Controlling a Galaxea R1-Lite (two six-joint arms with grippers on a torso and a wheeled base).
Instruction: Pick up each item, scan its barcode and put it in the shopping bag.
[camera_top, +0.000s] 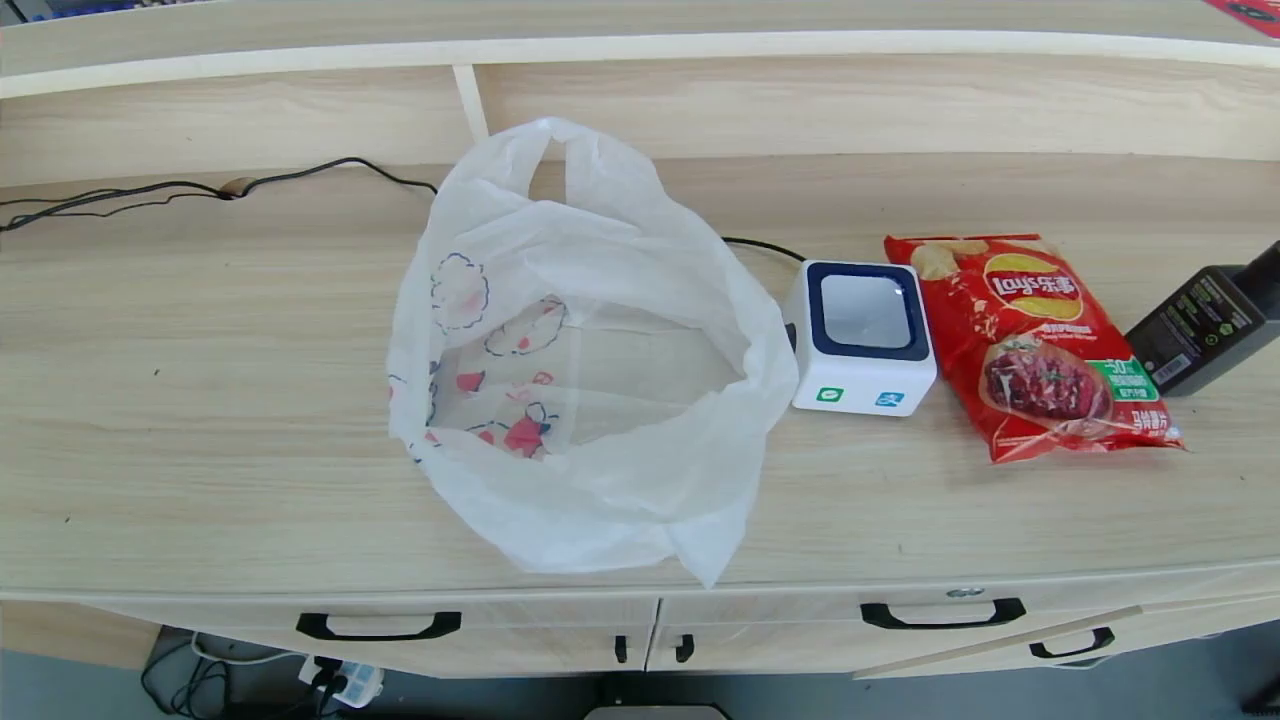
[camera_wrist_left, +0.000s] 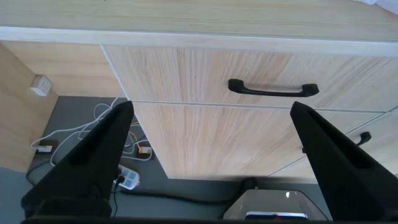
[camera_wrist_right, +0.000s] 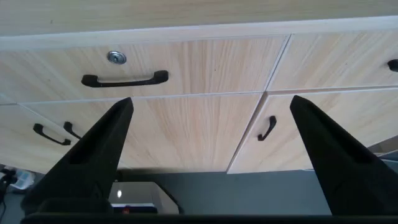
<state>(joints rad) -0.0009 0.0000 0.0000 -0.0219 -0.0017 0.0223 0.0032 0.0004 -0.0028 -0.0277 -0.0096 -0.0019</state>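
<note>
On the wooden counter (camera_top: 200, 400) a white plastic shopping bag (camera_top: 580, 370) with a floral print stands with its mouth gaping. To its right sits a white barcode scanner (camera_top: 863, 335) with a dark-framed window facing up. A red chip bag (camera_top: 1040, 345) lies flat right of the scanner, and a black box (camera_top: 1205, 325) lies at the far right edge. My left gripper (camera_wrist_left: 211, 112) is open below the counter, facing a drawer front. My right gripper (camera_wrist_right: 211, 106) is likewise open in front of the drawers, holding nothing.
A black cable (camera_top: 200, 190) runs along the back of the counter, and another leads to the scanner. A raised wooden ledge (camera_top: 800, 90) backs the counter. Drawers with black handles (camera_top: 945, 613) are below the front edge. A power strip (camera_top: 345, 680) lies on the floor.
</note>
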